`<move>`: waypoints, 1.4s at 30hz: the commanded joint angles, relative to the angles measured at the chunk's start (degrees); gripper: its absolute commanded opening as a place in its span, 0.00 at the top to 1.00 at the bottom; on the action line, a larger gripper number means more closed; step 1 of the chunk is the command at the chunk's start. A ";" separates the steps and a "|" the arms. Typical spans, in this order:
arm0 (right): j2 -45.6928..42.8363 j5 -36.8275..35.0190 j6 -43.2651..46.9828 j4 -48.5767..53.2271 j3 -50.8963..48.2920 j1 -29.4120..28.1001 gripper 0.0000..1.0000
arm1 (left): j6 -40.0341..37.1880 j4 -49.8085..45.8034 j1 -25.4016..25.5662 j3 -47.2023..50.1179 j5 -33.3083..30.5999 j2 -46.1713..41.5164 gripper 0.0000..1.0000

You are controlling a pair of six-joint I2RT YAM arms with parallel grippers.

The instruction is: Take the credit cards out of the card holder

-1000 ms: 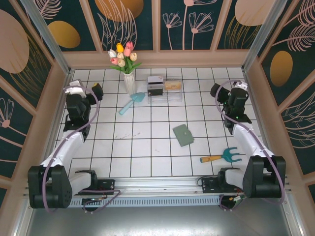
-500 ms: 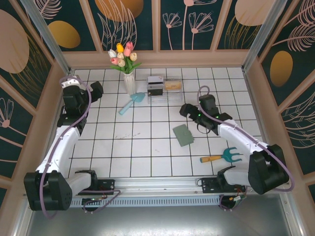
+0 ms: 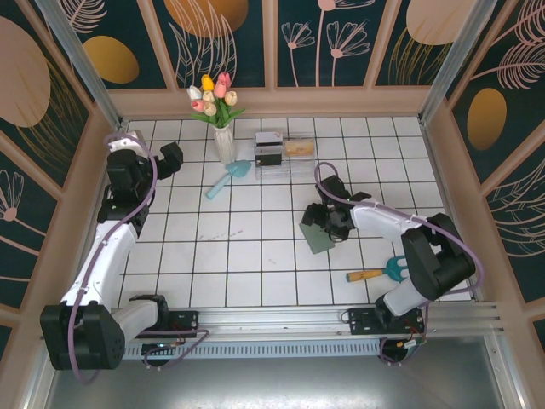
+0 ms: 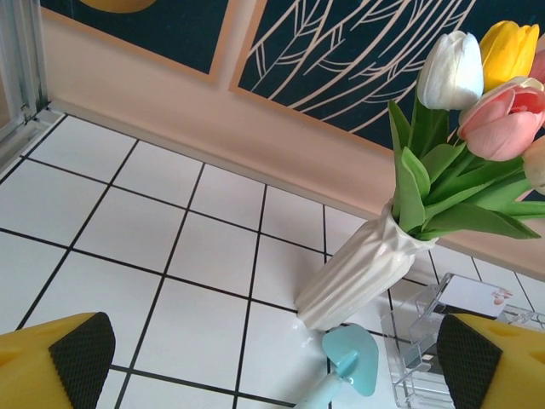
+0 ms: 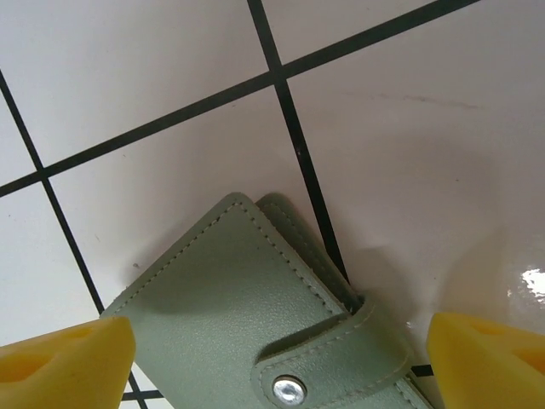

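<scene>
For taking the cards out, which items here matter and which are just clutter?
Job: card holder, snapped shut; right gripper, open above it.
Lying about: tulip vase, blue trowel, clear box, hand rake.

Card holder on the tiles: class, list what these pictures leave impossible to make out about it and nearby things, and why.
- credit cards: hidden inside the snapped-shut card holder, in the right wrist and top views.
- card holder's lower part: cut off by the bottom edge in the right wrist view; the right end effector covers one end in the top view.
- clear box contents: too small to tell in the top view.
</scene>
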State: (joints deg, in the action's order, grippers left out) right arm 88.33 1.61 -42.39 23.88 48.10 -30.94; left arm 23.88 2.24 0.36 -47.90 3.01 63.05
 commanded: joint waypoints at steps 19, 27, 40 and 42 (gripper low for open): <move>5.53 3.17 -0.85 6.76 11.62 -7.90 0.21 | 0.38 -2.90 -0.33 -1.05 0.56 1.33 0.01; 4.02 0.51 -2.12 9.79 7.01 -7.82 0.20 | 1.32 -3.03 -0.36 -0.88 1.52 2.65 0.01; 6.48 18.87 -5.21 -4.83 6.02 -12.33 0.20 | 4.65 -3.11 -0.24 -0.25 3.30 3.25 0.01; 6.73 20.59 -6.27 -8.00 6.36 -13.28 0.21 | 5.53 -3.17 -0.31 -0.18 5.14 3.81 0.01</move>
State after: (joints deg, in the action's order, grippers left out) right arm 93.97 15.77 -46.00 22.57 54.78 -43.00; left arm 27.55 -0.27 0.36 -47.90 4.89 65.93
